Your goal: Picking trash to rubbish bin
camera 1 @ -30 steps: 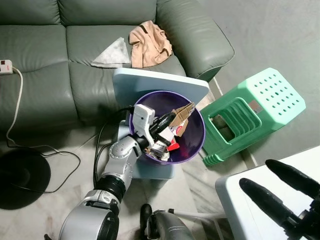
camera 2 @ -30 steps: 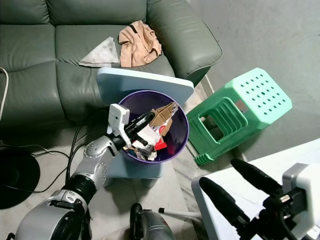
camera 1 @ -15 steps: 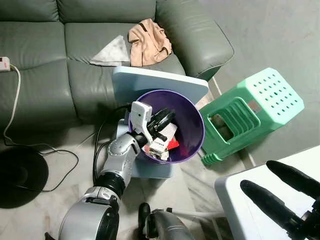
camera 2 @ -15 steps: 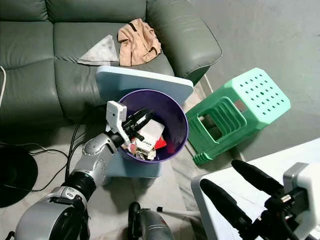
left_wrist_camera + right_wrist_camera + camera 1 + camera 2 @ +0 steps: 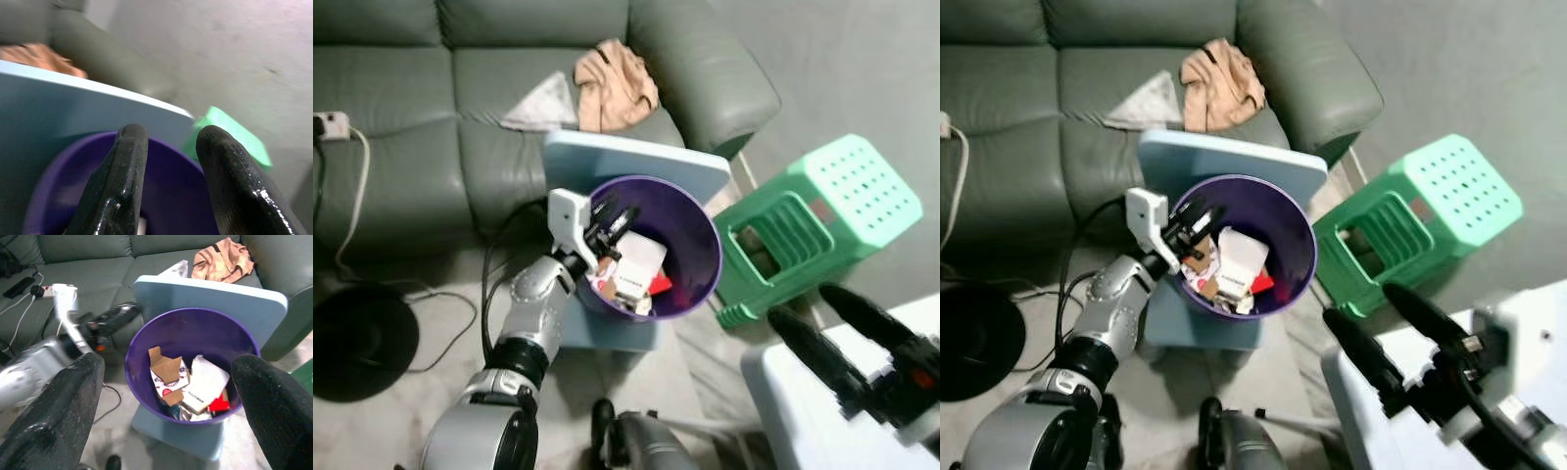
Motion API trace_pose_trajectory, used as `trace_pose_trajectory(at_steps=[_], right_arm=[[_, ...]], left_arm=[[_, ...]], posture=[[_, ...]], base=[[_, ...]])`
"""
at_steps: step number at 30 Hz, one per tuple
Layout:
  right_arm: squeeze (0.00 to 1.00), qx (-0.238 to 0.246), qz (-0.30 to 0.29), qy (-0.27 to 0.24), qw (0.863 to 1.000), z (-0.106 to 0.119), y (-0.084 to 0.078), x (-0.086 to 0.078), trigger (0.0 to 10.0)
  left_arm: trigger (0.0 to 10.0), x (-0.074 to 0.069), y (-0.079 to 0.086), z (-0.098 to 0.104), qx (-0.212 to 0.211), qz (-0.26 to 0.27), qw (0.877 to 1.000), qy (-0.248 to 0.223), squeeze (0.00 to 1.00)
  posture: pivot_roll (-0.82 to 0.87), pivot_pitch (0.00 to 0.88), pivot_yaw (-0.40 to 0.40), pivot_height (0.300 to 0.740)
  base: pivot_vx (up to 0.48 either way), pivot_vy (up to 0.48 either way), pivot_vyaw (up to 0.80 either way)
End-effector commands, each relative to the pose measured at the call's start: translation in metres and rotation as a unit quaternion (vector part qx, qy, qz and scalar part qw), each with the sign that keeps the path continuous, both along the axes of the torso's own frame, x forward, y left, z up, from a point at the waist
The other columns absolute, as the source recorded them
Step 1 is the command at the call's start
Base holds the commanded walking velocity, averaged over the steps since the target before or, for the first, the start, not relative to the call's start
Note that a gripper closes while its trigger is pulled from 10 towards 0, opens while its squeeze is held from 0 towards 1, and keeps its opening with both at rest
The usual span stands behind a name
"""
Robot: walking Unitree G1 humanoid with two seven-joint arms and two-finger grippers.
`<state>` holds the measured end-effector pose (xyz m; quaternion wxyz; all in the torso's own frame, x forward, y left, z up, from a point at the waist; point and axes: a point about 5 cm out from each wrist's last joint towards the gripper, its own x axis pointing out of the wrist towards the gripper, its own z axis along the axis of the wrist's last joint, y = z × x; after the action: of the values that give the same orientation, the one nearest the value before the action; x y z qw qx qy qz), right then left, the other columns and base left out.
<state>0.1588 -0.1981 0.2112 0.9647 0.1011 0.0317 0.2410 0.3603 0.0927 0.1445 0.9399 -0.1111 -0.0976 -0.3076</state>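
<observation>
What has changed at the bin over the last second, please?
The left hand let go of the brown cardboard piece, which now lies in the purple bin among the other trash, and drew back to the bin's rim, fingers open. The right hand stayed open over the white table.

Purple round rubbish bin [image 5: 700, 264] upright on a light-blue stool [image 5: 636, 162], open top. Inside: torn brown cardboard piece [image 5: 164, 364] at 9 o'clock, white paper box [image 5: 205, 382] center, red wrapper scrap [image 5: 218, 404] at 4 o'clock, all loose at bottom
</observation>
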Motion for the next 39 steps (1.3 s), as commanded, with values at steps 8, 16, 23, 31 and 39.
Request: trace_pose_trajectory(at_steps=[8,16,23,31,39], right_arm=[[0.00,0.003,-0.075,-0.020,0.997,-0.033,0.007,0.042,10.0],[0.00,0.026,-0.123,-0.056,0.990,-0.052,0.021,0.082,10.0],[0.00,0.041,-0.150,-0.072,0.985,-0.063,0.029,0.104,10.0],[0.00,0.020,-0.181,-0.077,0.980,-0.074,0.032,0.119,10.0],[0.00,-0.016,-0.237,-0.075,0.968,-0.086,0.017,0.130,10.0]], left_arm=[[10.0,-0.012,0.015,-0.010,0.004,0.085,0.996,0.032,0.00],[10.0,-0.019,0.035,0.000,0.019,0.162,0.986,0.040,0.00],[10.0,-0.023,0.047,0.009,0.019,0.207,0.977,0.042,0.00],[10.0,-0.027,0.054,0.009,0.016,0.236,0.970,0.057,0.00],[10.0,-0.038,0.061,-0.002,0.027,0.275,0.959,0.067,0.00]], posture=[[-0.12,0.219,-0.137,0.740],[-0.03,0.115,-0.097,0.740],[0.03,0.036,-0.073,0.740],[0.05,0.000,-0.072,0.740],[0.06,0.000,-0.091,0.740]], base=[[0.000,0.000,0.00],[0.000,0.000,0.00],[0.000,0.000,0.00],[0.000,0.000,0.00],[0.000,0.000,0.00]])
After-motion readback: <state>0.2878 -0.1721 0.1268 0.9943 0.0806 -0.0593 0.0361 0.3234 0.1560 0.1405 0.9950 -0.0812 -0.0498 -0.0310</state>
